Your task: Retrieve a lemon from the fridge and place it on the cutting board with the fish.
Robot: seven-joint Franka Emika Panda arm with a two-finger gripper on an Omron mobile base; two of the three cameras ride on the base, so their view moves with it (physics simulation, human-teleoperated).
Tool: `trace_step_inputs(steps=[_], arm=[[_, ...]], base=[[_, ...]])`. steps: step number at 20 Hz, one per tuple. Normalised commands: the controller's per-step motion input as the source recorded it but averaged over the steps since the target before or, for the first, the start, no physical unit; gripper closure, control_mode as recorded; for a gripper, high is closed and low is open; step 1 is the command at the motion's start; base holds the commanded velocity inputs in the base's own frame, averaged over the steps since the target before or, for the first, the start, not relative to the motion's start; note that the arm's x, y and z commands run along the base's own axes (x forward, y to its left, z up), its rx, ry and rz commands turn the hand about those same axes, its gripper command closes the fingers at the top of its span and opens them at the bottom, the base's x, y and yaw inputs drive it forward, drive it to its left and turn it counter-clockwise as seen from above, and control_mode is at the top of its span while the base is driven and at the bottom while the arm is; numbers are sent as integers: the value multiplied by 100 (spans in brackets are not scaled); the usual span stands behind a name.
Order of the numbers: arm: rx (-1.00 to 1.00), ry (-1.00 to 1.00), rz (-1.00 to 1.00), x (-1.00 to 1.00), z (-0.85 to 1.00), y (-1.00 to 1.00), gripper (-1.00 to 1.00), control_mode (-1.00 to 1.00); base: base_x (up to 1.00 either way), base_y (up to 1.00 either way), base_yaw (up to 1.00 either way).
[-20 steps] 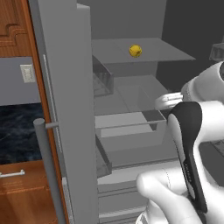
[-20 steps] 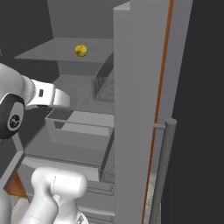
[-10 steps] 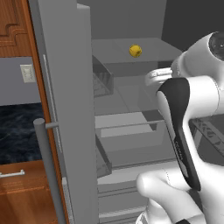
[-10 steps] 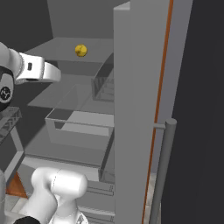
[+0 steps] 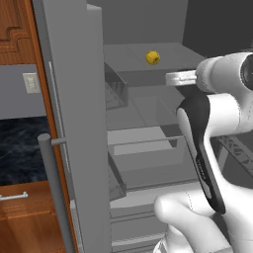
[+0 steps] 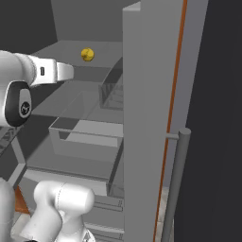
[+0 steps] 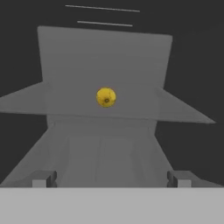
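The fridge [image 5: 74, 99] stands with its doors swung open. On its upper grey shelf lies the lemon [image 5: 152, 57], small and bright yellow, also seen at lemon [image 6: 87, 54]. My gripper [image 7: 111, 180] is open, its two fingertips wide apart at the bottom of the hand view. It points straight at the lemon [image 7: 106, 97], which lies well ahead of the tips and apart from them. My hand [image 5: 180, 77] hovers at shelf height, at the shelf's front edge. The cutting board and the fish are out of view.
A clear drawer [image 6: 87, 134] sticks out below the upper shelf. A wire basket [image 5: 114, 94] hangs inside the left door. The right door [image 6: 146, 94] with its bar handle [image 6: 176, 184] stands well away from the arm. Wooden cabinets [image 5: 15, 24] and a dark counter lie at the left.
My arm has lifted the hand from the middle shelf's height up to the level of the upper shelf. The lemon has not moved, and the jaws stay open.
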Motion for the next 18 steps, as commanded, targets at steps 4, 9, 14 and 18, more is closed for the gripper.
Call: trace_step_inputs(steps=[4, 9, 14, 18], arm=[[0, 19, 0, 47, 48, 0, -100, -100], [0, 8, 0, 50, 24, 0, -100, -100], [0, -1, 0, 33, -1, 0, -100, -100], [0, 0, 0, 11, -1, -1, -100, -100]], base=[[0, 0, 0], [0, 0, 0], [0, 0, 0], [0, 0, 0]])
